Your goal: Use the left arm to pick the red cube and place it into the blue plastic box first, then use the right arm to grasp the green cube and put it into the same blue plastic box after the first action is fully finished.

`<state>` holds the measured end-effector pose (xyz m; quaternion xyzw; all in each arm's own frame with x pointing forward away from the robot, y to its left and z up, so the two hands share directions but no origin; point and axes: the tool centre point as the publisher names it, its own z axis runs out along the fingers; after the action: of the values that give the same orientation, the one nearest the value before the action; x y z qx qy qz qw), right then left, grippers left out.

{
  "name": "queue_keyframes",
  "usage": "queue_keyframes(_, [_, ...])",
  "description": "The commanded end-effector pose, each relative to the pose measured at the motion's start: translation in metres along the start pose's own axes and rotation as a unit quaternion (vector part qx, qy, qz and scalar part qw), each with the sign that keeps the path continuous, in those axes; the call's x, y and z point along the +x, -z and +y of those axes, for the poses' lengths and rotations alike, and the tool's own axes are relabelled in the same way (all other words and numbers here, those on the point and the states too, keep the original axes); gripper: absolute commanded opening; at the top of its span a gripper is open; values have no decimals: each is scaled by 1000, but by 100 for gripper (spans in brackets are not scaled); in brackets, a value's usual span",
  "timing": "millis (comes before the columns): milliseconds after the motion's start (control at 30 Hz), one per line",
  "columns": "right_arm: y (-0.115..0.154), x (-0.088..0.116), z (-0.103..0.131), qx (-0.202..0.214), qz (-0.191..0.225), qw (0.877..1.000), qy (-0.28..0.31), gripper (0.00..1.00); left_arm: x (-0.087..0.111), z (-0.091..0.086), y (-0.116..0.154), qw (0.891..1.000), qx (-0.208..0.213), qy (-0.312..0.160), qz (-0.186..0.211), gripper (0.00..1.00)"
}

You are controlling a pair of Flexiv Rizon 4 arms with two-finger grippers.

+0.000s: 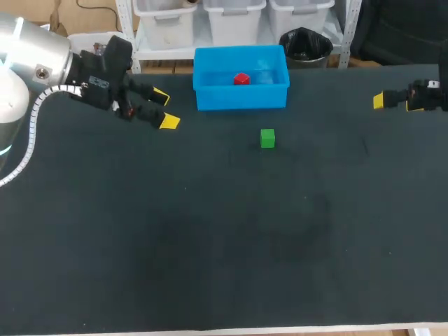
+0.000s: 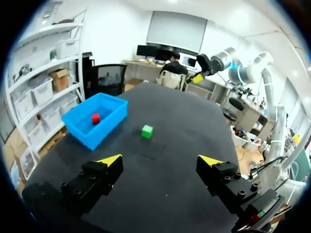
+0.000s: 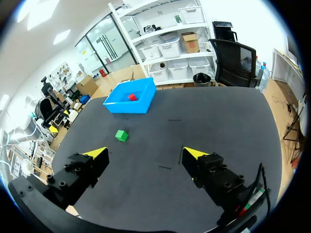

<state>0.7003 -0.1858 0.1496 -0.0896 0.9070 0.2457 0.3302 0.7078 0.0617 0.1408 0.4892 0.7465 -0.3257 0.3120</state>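
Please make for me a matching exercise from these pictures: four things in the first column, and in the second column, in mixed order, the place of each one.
Column one:
1. red cube
2. green cube
3. left end effector
4. right end effector

Column two:
A. on the bare table, in front of the blue plastic box
B. open, over the table's far right side, away from both cubes
C. inside the blue plastic box
D. open, just to the left of the blue plastic box in the head view

Pairs: 1-C, 2-A, 3-D, 4-B.
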Motion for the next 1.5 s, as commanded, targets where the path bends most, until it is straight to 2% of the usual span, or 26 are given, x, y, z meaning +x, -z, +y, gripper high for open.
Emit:
queue_keyframes(33, [0, 0, 0, 0, 0, 1000, 0, 100, 0, -3, -2, 1000, -8, -3, 9, 100])
queue_keyframes(267, [0, 0, 0, 0, 0, 1000, 0, 100, 3, -6, -3, 999, -22, -16, 25, 100])
queue_keyframes(867, [0, 0, 0, 0, 0, 1000, 0, 100, 3, -6, -3, 999, -22, -16, 25, 100])
queue_keyframes(1067, [-3, 1, 5, 23, 20, 999, -10, 100, 3, -6, -3, 999, -22, -16, 25, 100])
queue_keyframes(1267, [-18, -5, 19, 29, 70, 997, 6, 100, 3, -6, -3, 999, -22, -16, 25, 100])
queue_keyframes(1500, [-38, -19, 33, 57, 131, 989, 29, 100, 3, -6, -3, 999, -22, -16, 25, 100])
